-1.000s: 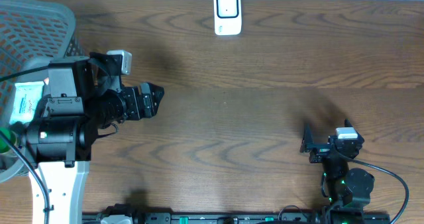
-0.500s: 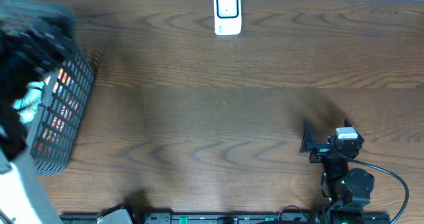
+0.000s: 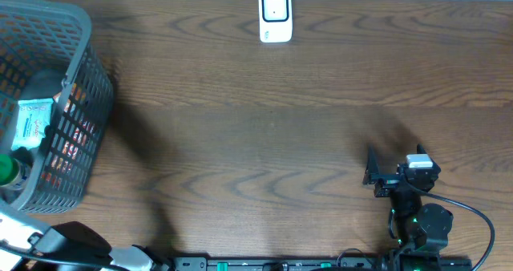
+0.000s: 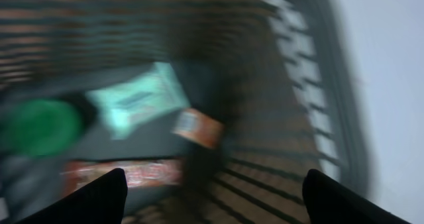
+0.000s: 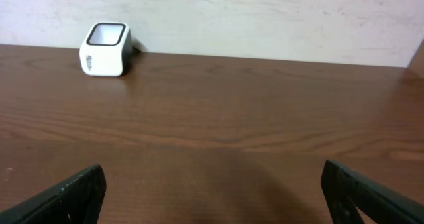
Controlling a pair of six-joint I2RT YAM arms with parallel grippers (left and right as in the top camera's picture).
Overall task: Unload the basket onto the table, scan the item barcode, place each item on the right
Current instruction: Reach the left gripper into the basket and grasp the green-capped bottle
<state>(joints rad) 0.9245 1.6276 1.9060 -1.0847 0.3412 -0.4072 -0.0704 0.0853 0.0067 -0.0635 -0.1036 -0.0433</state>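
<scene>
The scanner (image 3: 274,16) stands upright at the far edge of the tabletop (image 3: 264,127), well apart from both arms; in the right wrist view it sits at the far left, by the wall. The basket (image 3: 88,86) stands at the left edge; inside lie a teal packet (image 3: 32,123), a green-capped bottle (image 3: 6,169) and a red packet (image 3: 68,143). The left wrist view is blurred, yet it looks down into the basket at the same three things plus a small orange pack (image 4: 197,126) just beside the teal packet. The left claw (image 4: 215,184) hangs above them, fingers wide apart, gripping nothing. From overhead only part of the left arm (image 3: 68,243) shows, at the bottom-left edge. The right claw (image 5: 215,184) is low over the near right tabletop, fully spread and empty, facing the far edge.
</scene>
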